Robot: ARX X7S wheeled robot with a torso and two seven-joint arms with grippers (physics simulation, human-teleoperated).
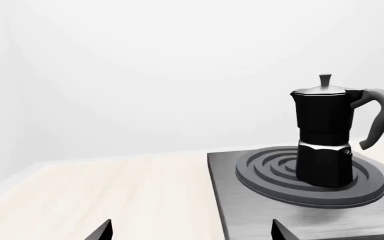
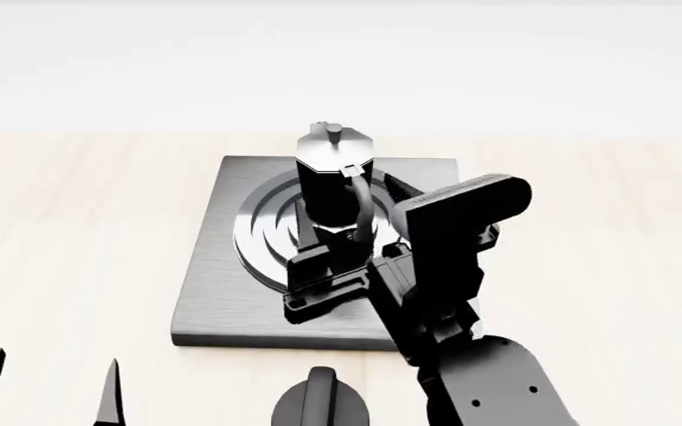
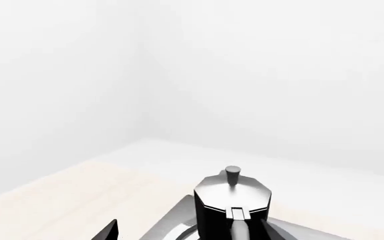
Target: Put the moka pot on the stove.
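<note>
Now you are looking at the moka pot (image 2: 334, 173) standing upright on the ring burner (image 1: 310, 175) in the middle of the stove (image 2: 217, 293). In the left wrist view the pot (image 1: 323, 135) is sitting on the raised rings, a bit off their middle, with its curved handle (image 1: 379, 117) sticking out to one side and touching nothing.

Your right gripper (image 2: 323, 275) is sitting low over the stove, just in front of the pot. In the head view the dark arm is covering the near right part of the stove and the foot of the pot, so you cannot tell from there whether the fingers are touching the handle. In the right wrist view the pot (image 3: 233, 207) is filling the lower edge, cut off below its lid, and two dark fingertips are poking up, one on each side of it, spread apart. So the right hand is looking open, and I cannot tell if it is gripping anything.

Your left gripper (image 2: 51, 390) is showing only as two dark tips at the bottom left of the head view, over the pale wooden table (image 2: 68, 231), well apart from the stove. They are standing apart with nothing between them.

A round black knob (image 2: 321, 404) is peeking in at the bottom edge, just in front of the stove, partly cut off.
</note>
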